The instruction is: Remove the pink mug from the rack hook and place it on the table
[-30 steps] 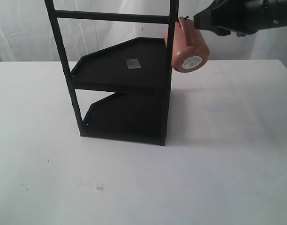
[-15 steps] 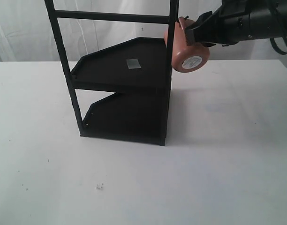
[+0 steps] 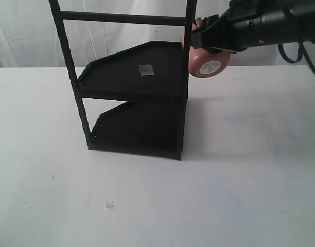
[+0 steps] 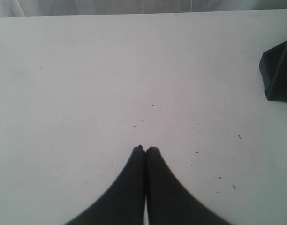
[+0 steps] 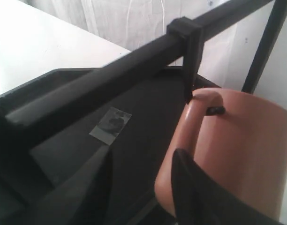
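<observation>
We see the table filling the exterior view, white and matte, with the rack standing on it a little toward 11 o'clock from the middle. The rack is black and has two shelves.

The right arm reaches in from 2 o'clock. Its gripper sits against the top of the mug, which hangs at 1 o'clock just beside the rack's right front post, clear of the table. The mug's base faces us and carries a round white sticker.

From the right wrist we find the gripper with its jaws spread apart. The lower end of the mug's handle lies between them. We cannot tell whether either finger touches it. The handle loops over the hook, whose tip pokes out through it.

The left gripper hangs over bare table, its fingers pressed together on nothing, with a rack corner nearby.

A grey label lies on the upper shelf.
</observation>
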`<state>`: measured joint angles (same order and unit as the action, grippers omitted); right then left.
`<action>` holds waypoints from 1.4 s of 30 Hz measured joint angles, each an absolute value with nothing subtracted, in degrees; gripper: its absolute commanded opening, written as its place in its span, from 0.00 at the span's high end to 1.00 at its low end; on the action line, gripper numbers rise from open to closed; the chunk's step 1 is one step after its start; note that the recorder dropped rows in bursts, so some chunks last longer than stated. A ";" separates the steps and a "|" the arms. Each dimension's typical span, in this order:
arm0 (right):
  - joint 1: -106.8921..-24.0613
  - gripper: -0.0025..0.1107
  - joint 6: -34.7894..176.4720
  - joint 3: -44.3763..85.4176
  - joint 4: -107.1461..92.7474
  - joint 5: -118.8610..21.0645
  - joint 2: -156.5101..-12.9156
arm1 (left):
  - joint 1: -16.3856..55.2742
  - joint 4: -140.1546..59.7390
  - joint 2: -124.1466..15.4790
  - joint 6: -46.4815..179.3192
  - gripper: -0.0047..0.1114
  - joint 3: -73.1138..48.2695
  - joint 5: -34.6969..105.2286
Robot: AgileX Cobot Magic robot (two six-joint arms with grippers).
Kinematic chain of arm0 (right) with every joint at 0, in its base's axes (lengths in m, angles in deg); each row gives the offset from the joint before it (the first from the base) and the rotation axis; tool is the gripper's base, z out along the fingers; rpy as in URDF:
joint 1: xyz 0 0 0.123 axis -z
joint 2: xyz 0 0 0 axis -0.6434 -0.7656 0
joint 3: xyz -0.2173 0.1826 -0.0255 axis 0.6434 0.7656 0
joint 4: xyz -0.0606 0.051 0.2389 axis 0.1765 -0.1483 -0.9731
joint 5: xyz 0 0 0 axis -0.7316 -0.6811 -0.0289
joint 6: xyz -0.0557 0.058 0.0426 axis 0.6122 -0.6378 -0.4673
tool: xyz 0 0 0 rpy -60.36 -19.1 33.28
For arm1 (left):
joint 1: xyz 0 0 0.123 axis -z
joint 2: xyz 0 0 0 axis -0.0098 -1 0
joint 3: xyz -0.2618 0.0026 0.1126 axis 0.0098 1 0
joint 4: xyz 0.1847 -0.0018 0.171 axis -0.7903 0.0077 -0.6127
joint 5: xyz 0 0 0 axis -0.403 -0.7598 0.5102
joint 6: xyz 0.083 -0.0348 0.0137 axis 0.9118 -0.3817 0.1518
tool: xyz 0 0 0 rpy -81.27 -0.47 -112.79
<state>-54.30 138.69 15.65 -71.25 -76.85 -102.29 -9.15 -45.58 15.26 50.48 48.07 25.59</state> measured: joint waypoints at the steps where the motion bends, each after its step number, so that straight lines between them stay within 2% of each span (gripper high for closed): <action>1: -54.30 0.63 138.69 15.39 -71.25 -76.64 -102.66 | -9.15 -45.58 15.26 50.48 0.96 48.07 25.59; 10: -54.30 0.64 138.72 15.25 -71.50 -75.40 -103.22 | -9.15 -45.58 15.26 50.48 0.96 48.07 25.59; 12: -54.30 0.74 138.83 15.25 -71.50 -75.10 -103.22 | -9.15 -45.58 15.26 50.48 0.96 48.07 25.59; 13: -54.30 0.87 138.82 15.25 -71.50 -75.00 -103.22 | -9.15 -45.58 15.26 50.48 0.96 48.07 25.59; 15: -54.30 0.98 138.82 15.25 -71.50 -74.95 -103.22 | -9.15 -45.58 15.26 50.48 0.96 48.07 25.59; 33: -54.30 0.98 138.82 15.25 -62.23 -81.29 -100.43 | -9.15 -45.58 15.26 50.48 0.96 48.07 25.59; 42: -54.30 0.98 137.84 15.25 -41.44 -82.44 -89.89 | -9.15 -45.58 15.26 50.48 0.96 48.07 25.59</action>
<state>-54.30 137.84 15.25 -41.44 -82.44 -89.89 -9.15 -45.58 15.26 50.48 48.07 25.59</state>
